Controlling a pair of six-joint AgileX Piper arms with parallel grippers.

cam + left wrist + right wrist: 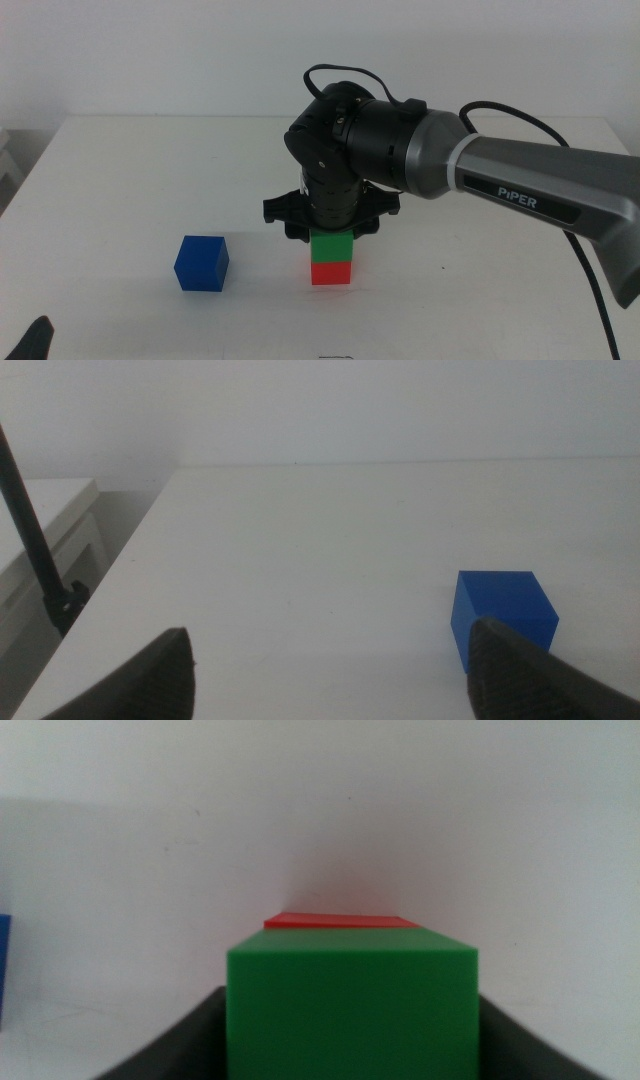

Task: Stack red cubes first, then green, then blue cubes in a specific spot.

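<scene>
The green cube sits on top of the red cube on the white table, near the middle front. My right gripper comes down from above and is shut on the green cube, one jaw against each side. A strip of the red cube shows past the green cube. The blue cube stands alone on the table to the left of the stack, and it also shows in the left wrist view. My left gripper is open and empty, raised at the front left corner.
The white table has its left edge near the left gripper. A black pole stands past that edge. The right arm's grey body spans the table's right side.
</scene>
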